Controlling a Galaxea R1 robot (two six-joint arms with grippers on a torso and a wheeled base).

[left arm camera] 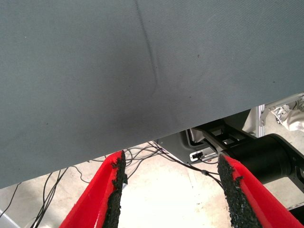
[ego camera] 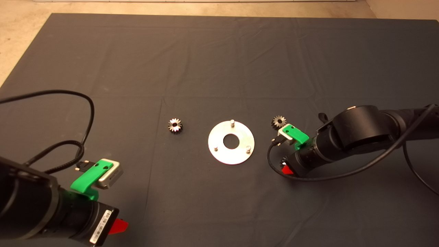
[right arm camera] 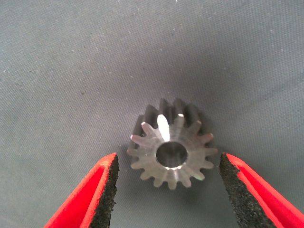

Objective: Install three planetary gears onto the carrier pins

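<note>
Left gripper point(left arm camera: 168, 190): It waits at the near left corner of the mat point(ego camera: 219, 51). Its red fingers are spread wide with nothing between them. Its wrist view shows the mat edge and the floor with cables past it.

Left gear point(ego camera: 175, 126): This small toothed gear lies flat on the mat, left of the disc and apart from it. Nothing touches it.

Disc point(ego camera: 240, 154): The shiny silver disc lies flat near the middle of the mat, a bit toward the near edge. It has a big hole in the middle.

Carrier pins point(ego camera: 232, 121): Three short pins stand up on the disc. All three are bare. No gear sits on any of them.

Right gear point(ego camera: 279, 121): This one lies flat just right of the disc.

Right gripper point(right arm camera: 167, 190): It comes in from the right edge, low over the mat. In its wrist view a gear point(right arm camera: 172, 145) lies flat between the spread pads, which do not touch it. It is a third gear, not the right gear.

How far along: I think the job has hardly begun. No gear is on a pin, so all three are left to do. Three gears show in the view from above.
</note>
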